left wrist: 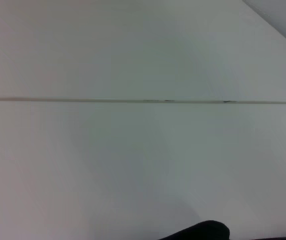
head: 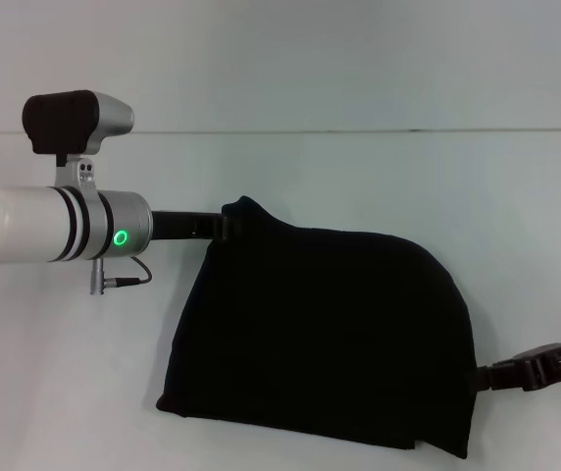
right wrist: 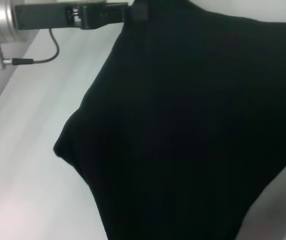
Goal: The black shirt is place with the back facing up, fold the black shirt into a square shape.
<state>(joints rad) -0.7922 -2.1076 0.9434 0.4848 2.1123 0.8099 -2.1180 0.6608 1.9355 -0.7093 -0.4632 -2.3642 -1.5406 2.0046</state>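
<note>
The black shirt (head: 325, 339) lies spread out on the white bench (head: 359, 167). The left claw (head: 229, 224) pinches its top corner; the right claw (head: 479, 378) pinches its side edge.

1. A pale, plain table (head: 359, 167) lies under and around both end effectors, spreading out to every side of them.
2. A thin straight seam (head: 379, 130) crosses the table beyond the end effectors, on the far side of them.
3. The pale table goes on past the seam, well apart from the end effectors.
</note>
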